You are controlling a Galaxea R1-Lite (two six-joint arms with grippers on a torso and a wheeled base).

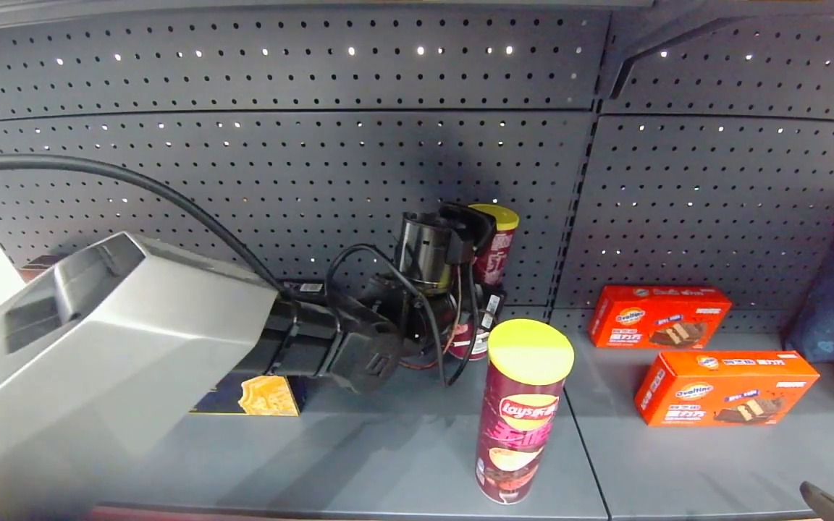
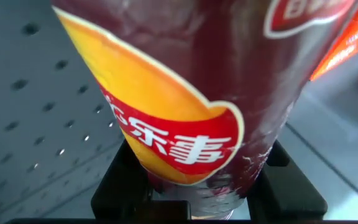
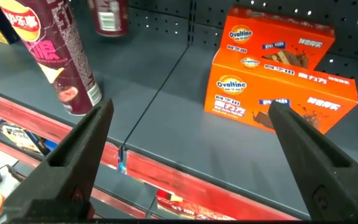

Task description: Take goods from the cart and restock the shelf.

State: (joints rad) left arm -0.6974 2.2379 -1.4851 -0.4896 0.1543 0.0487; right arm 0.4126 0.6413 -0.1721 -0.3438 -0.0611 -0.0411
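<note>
**Left arm: setting the rear can on the shelf**
The left pincer [image 1: 476, 242] is closed around a maroon cylindrical chip can with a yellow lid [image 1: 498, 253], behind the matching front can [image 1: 525, 412] and near the grey pegboard [image 1: 279, 181]. Keep the can upright, confirm its base sits on the grey metal shelf [image 1: 388, 449], then open the pincer and withdraw without brushing the front can.
</note>
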